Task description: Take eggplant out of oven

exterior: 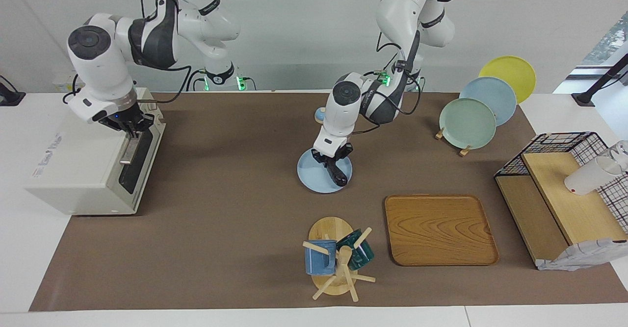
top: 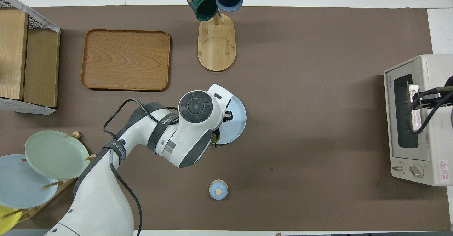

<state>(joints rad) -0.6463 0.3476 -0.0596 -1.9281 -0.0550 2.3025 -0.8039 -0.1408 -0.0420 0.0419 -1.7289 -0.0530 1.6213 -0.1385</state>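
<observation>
Eggplant (exterior: 335,171) on light-blue plate (exterior: 310,177) at mid-table – left gripper (exterior: 331,159) closed on it. Right gripper (exterior: 131,127) at closed oven (exterior: 83,170) door handle – jaw state unclear.

In the overhead view the left arm's wrist covers most of the eggplant (top: 214,137) and part of the blue plate (top: 238,117) under the left gripper (top: 226,116). The right gripper (top: 421,99) is cut off by the picture's edge above the oven (top: 424,165).
</observation>
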